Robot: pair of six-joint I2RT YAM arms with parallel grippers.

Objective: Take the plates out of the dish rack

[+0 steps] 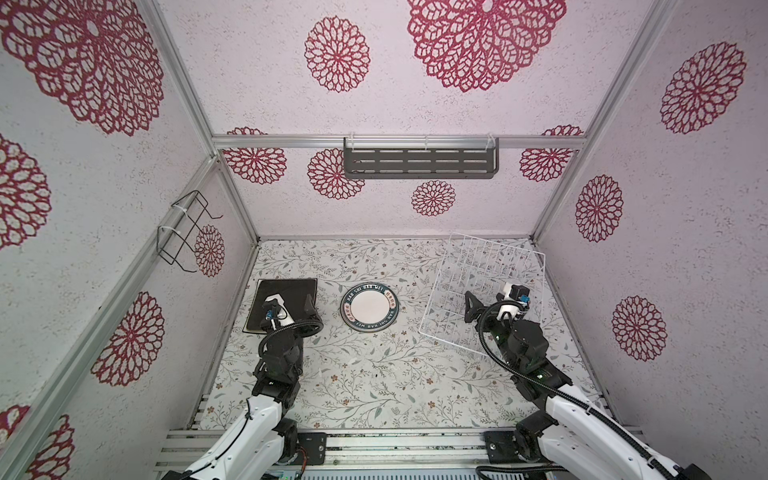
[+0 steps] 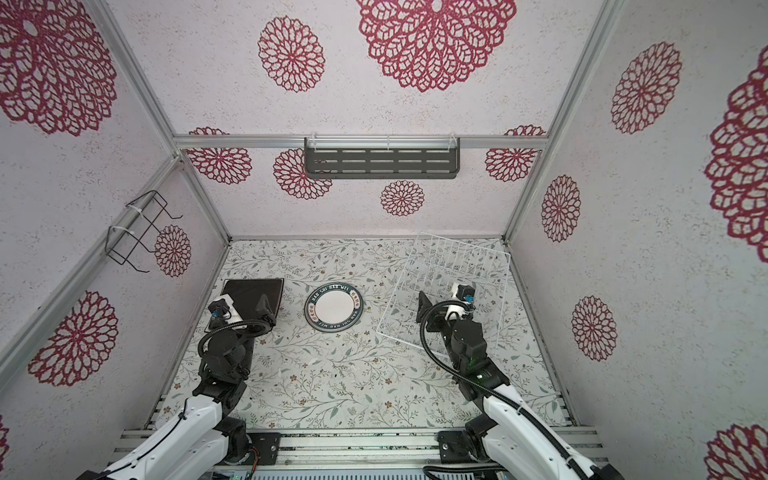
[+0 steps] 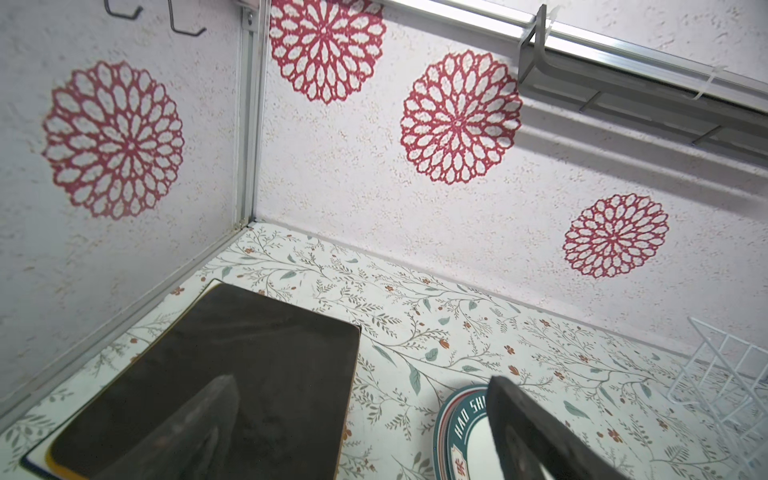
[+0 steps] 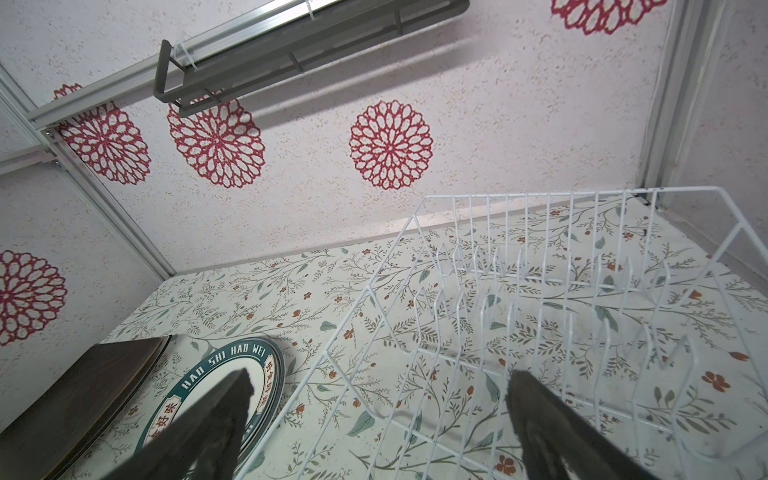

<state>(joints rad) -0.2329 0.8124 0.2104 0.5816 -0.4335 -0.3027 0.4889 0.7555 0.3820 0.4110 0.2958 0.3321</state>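
both top views, white dish rack (image 1: 486,266) angled at the back right of the floral surface (image 1: 374,374), right claw (image 1: 486,305) spread wide above it, square black plate (image 1: 286,286) lying flat at the left under the wide-spread left claw (image 1: 291,308), round teal-rimmed plate (image 1: 370,306) flat between them

Left arm (image 1: 282,349) covers the near half of the square black plate (image 1: 293,286) in both top views. A pale edge peeks from under it; how much lies beneath I cannot tell.

Left wrist view: the round white plate with lettered teal rim (image 3: 461,415) is cut by the frame edge and partly behind a blurred dark finger (image 3: 528,424) of my left gripper (image 3: 359,380). The white wire dish rack (image 3: 727,374) runs out of frame.

Right arm (image 1: 523,345) hides the rack's near corner from above. The plate's red rim characters are too small to read there.
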